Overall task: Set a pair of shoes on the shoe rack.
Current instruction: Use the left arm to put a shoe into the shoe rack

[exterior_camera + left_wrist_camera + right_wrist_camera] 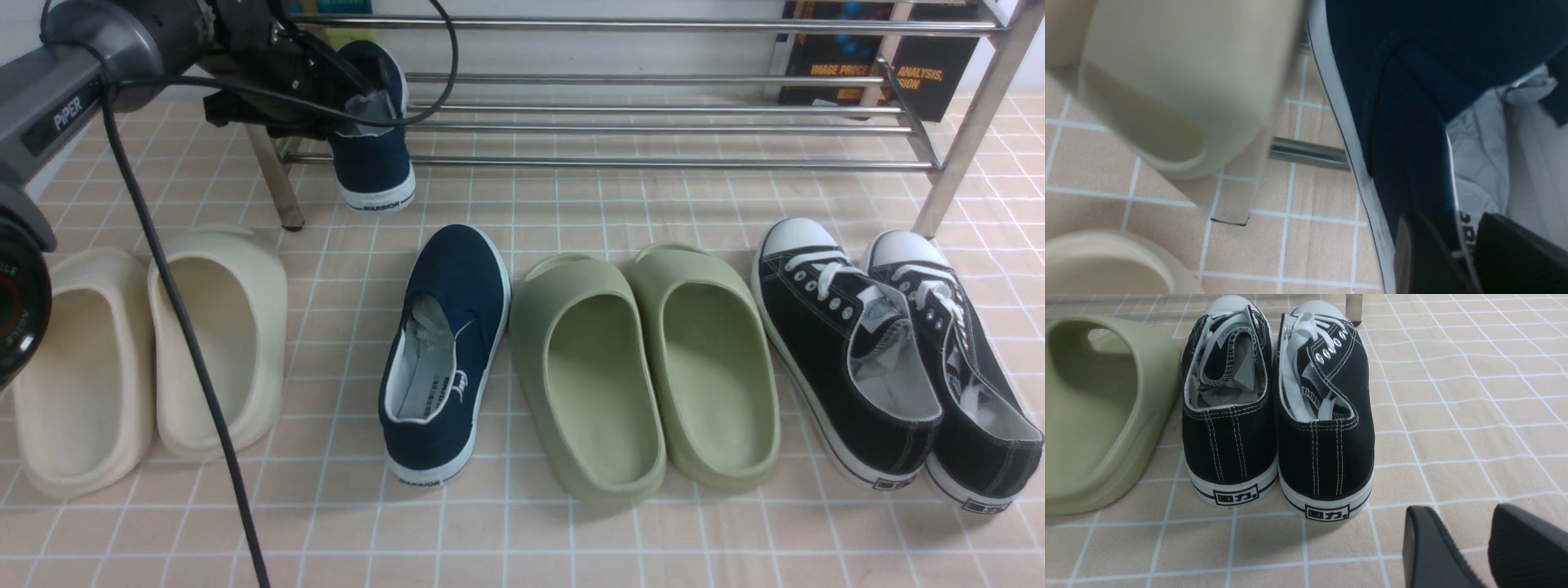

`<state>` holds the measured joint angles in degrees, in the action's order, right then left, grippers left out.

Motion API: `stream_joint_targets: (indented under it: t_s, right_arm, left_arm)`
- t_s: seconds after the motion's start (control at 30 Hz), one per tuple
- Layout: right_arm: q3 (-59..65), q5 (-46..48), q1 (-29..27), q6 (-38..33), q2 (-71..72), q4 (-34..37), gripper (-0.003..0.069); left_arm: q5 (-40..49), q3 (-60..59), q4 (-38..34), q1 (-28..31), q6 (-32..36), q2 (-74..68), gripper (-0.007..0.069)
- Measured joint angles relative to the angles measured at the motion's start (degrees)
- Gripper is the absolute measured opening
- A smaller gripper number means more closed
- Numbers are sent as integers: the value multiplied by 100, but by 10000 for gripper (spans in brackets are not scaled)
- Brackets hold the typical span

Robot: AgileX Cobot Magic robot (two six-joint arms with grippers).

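Observation:
One navy slip-on shoe lies tilted at the left end of the silver shoe rack, toe in over the lower bars and heel hanging past the front bar. My left gripper is at its opening. In the left wrist view the left gripper is open: one finger is outside the shoe's side wall and one is inside, with a gap around the thin collar. The other navy shoe lies on the floor, toe toward the rack. My right gripper hangs open over bare tiles.
Cream slides lie at the front left, below the left arm. Green slides are in the middle and black lace-up sneakers on the right. A rack leg stands by the tilted shoe. Books lean behind the rack.

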<state>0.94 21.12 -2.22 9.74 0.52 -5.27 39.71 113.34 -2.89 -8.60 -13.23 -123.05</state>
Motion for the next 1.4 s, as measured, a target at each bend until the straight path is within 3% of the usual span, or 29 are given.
stream_joint_targets:
  t_s: [0.23,0.33,0.47,0.5,0.57,0.63,0.7,0.77,0.93,1.13,1.4]
  right_arm:
    - [0,0,0,0,0,0,239]
    - [0,0,0,0,0,0,239]
    - [0,0,0,0,0,0,239]
    - [0,0,0,0,0,0,239]
    - [0,0,0,0,0,0,239]
    - [0,0,0,0,0,0,239]
    - [0,0,0,0,0,0,239]
    - [0,0,0,0,0,0,239]
    - [0,0,0,0,0,0,239]
    - [0,0,0,0,0,0,239]
    - [0,0,0,0,0,0,239]
  left_arm:
    - [541,29,565,0,48,436,274]
    - [863,56,966,-5,134,839,238]
    - [1625,21,1073,-5,448,1314,92]
    - [1647,21,1056,-5,448,1321,92]
    - [1666,-476,621,-5,730,1350,20]
    - [1502,-1044,95,-5,965,1334,3]
    - [1317,-1452,-197,-5,1117,1311,2]
    - [779,-2272,-1036,-11,1493,1273,2]
    - [-534,-2933,-2241,-177,2359,1256,2]
    - [-1492,-2950,-2507,-295,2570,1145,2]
    - [-1493,-2895,-2489,-148,2570,1106,2]
